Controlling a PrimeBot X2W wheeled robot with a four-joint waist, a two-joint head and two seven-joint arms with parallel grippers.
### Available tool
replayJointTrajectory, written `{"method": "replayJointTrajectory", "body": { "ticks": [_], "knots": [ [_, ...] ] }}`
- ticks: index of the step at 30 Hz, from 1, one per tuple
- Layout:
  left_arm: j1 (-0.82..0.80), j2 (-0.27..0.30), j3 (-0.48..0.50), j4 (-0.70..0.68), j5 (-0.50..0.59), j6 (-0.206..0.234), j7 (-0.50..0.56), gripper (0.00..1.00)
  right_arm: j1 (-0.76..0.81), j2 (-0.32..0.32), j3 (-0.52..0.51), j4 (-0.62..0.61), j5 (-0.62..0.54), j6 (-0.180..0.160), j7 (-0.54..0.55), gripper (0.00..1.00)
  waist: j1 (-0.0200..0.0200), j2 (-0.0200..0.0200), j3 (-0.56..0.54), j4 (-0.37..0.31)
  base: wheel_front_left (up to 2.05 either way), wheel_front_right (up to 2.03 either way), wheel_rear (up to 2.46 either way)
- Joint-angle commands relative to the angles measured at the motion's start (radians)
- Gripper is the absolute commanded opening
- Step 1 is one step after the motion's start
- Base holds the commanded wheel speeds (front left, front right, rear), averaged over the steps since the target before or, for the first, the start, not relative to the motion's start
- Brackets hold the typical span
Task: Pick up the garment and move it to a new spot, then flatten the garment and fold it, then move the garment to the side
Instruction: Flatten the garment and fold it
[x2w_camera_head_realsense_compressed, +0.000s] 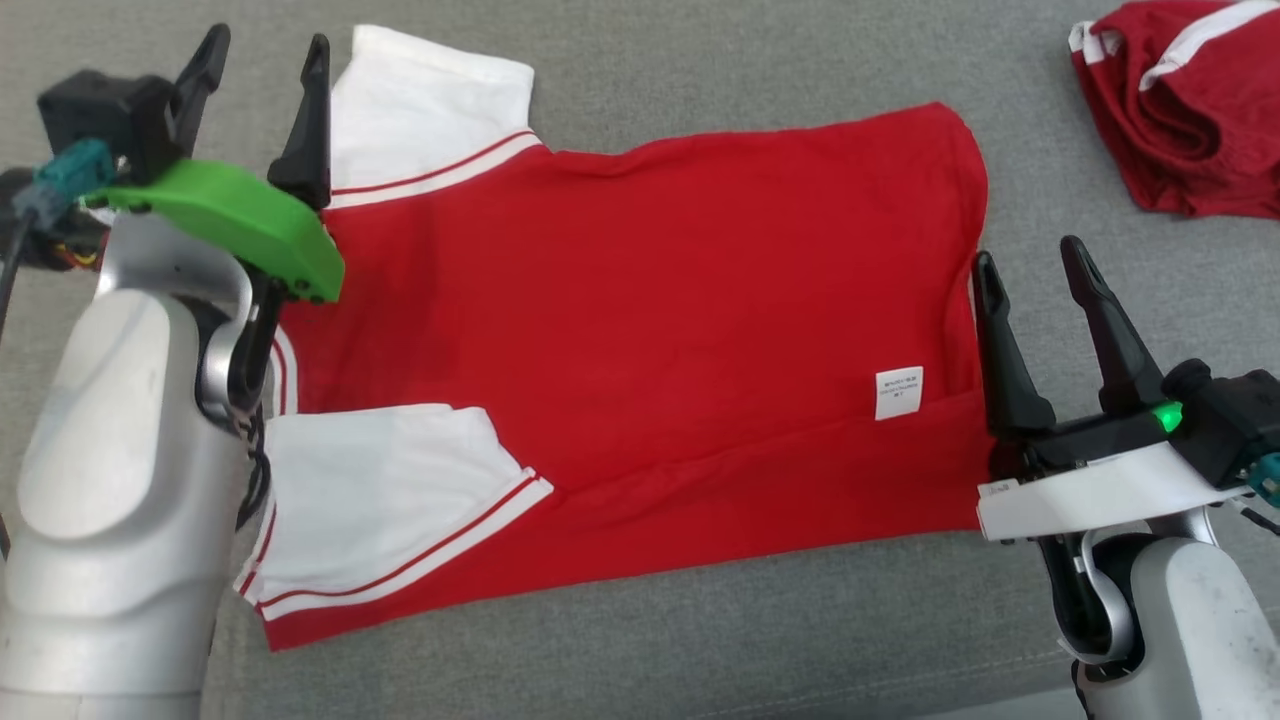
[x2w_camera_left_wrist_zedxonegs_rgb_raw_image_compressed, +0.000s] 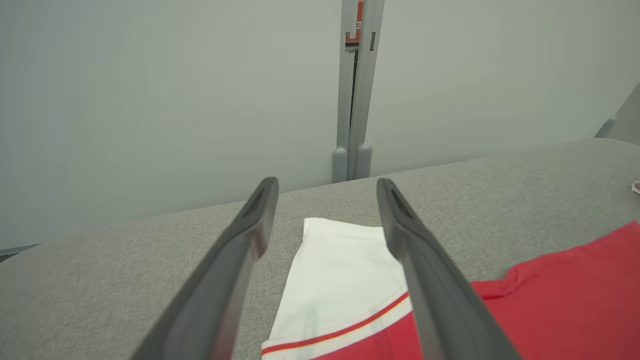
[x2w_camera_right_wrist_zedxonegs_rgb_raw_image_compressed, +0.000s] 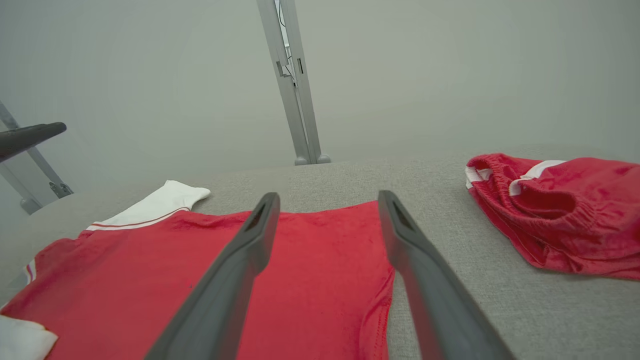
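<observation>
A red T-shirt (x2w_camera_head_realsense_compressed: 640, 330) with white sleeves is lying with its near side and sleeve folded over onto the body, on the grey padded surface (x2w_camera_head_realsense_compressed: 700, 640). Its neck end is pointing toward the robot's left and its hem (x2w_camera_head_realsense_compressed: 976, 200) toward the right, with a small white label (x2w_camera_head_realsense_compressed: 898, 392) showing near the hem. The left gripper (x2w_camera_head_realsense_compressed: 269, 36) is hanging by the far sleeve, its fingers standing wide apart and holding nothing. The right gripper (x2w_camera_head_realsense_compressed: 1028, 250) is waiting just beside the hem, likewise spread and empty. A pair of red shorts (x2w_camera_head_realsense_compressed: 1190, 110) is sitting crumpled well apart at the far right. The shirt is looking light, soft and limp, likely to sag and crease wherever it is lifted. Pinching it at two matching points, the shoulder seams or the hem corners, is looking the safest way to carry a fold over evenly.
</observation>
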Motion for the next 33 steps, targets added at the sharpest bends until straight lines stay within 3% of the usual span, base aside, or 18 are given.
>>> {"method": "replayJointTrajectory", "body": {
  "ticks": [1,12,21,23,24,25,33],
  "knots": [
    [-0.055,0.004,-0.004,0.052,-0.009,-0.013,0.01,1.0,-0.025,0.004,0.008,0.012,0.002,-0.001,-0.013,1.0,0.0,0.0,0.098,-0.077,0.0,0.0,0.0],
    [-0.355,0.054,-0.027,0.467,-0.076,-0.054,0.085,1.0,-0.099,0.016,0.071,0.09,0.027,-0.001,-0.071,1.0,0.0,0.0,0.206,-0.184,0.0,0.0,0.0],
    [-0.431,0.096,-0.036,0.688,-0.088,-0.048,0.086,1.0,-0.122,0.012,0.09,0.128,0.05,-0.001,-0.098,1.0,0.0,0.0,0.227,-0.219,0.0,0.0,0.0],
    [-0.434,0.094,-0.039,0.728,-0.087,-0.043,0.078,0.44,-0.131,0.007,0.082,0.139,0.055,-0.001,-0.1,1.0,0.0,0.0,0.223,-0.215,0.0,0.0,0.0],
    [-0.436,0.088,-0.041,0.739,-0.089,-0.043,0.07,0.04,-0.137,0.004,0.08,0.144,0.056,-0.001,-0.101,1.0,0.0,0.0,0.221,-0.212,0.0,0.0,0.0],
    [-0.436,0.082,-0.044,0.75,-0.09,-0.044,0.066,0.0,-0.145,0.001,0.079,0.151,0.059,-0.001,-0.103,1.0,0.0,0.0,0.219,-0.207,0.0,0.0,0.0],
    [-0.503,0.037,-0.086,0.764,-0.079,-0.055,-0.025,0.0,-0.313,-0.079,0.116,0.282,0.117,-0.001,-0.079,1.0,0.0,0.0,0.205,-0.136,0.0,0.0,0.0]
  ]
}}
